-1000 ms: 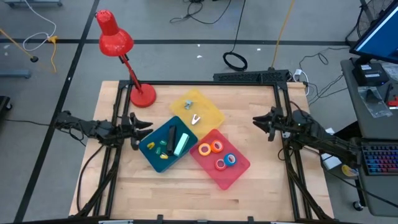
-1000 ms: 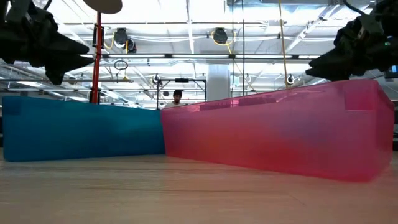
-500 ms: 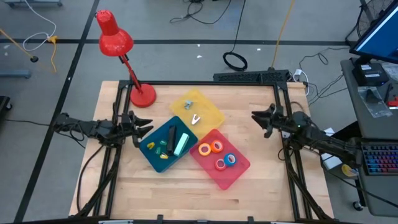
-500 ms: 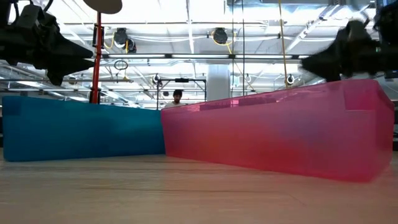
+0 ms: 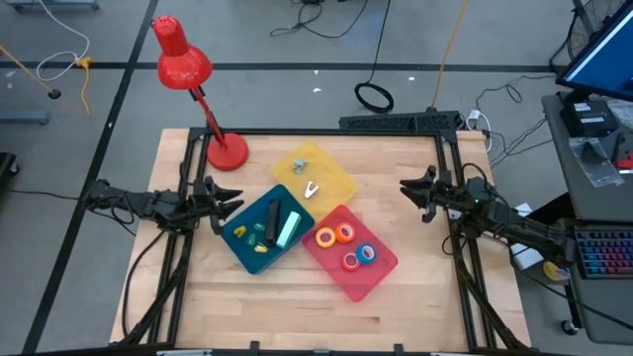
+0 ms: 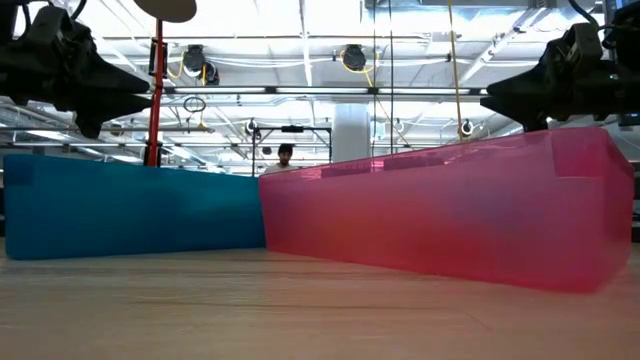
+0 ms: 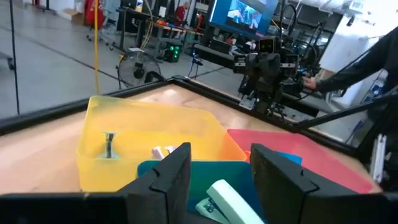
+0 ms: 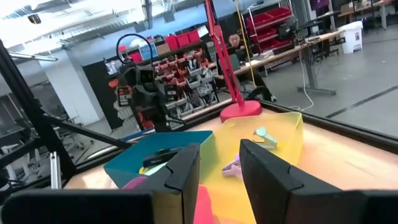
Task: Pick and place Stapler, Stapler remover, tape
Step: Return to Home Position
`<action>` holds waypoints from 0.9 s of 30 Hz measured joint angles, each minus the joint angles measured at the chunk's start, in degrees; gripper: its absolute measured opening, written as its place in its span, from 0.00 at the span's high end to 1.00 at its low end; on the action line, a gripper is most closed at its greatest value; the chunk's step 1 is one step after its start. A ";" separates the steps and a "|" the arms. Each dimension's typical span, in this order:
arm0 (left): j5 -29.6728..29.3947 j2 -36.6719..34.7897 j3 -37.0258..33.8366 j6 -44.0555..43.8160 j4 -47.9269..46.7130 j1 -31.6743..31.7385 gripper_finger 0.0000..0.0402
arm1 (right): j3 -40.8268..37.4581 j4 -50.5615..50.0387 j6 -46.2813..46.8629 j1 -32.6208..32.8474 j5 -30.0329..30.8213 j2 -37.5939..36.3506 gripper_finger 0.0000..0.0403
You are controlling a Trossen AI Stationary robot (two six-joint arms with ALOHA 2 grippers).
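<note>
The pink bin lies nearest the wooden table's front edge, touching the blue bin's right side. In it lie the tape rolls: two orange ones on the side toward the blue bin, a red one and a blue one farther from it. The blue bin holds a black stapler and a light green stapler side by side; the small yellow and green pieces beside them are too small to name.

The left gripper hangs just left of the blue bin, fingers spread with nothing between them, so the staplers sit close in front of its tips. The right gripper hangs well to the right of the blue bin, likewise parted and empty; the tape rolls lie apart from it, between it and the blue bin.

Behind the blue bin, against its far corner, the yellow bin holds two staple removers, a pale one near the blue bin and a light blue one farther back. Farthest, behind and left of the blue bin, stands a red desk lamp.
</note>
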 joint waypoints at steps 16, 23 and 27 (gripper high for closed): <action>1.04 -0.07 -0.35 9.71 1.41 0.00 0.59 | -0.11 0.09 0.00 0.00 -0.08 -0.03 0.73; 10.48 -0.07 -0.39 11.34 4.28 0.00 0.59 | -0.13 0.04 -0.22 0.00 -0.11 -0.03 0.73; 10.03 -0.07 -0.39 11.28 3.94 0.00 0.59 | -0.13 -0.75 -0.22 0.00 -0.11 -0.03 0.73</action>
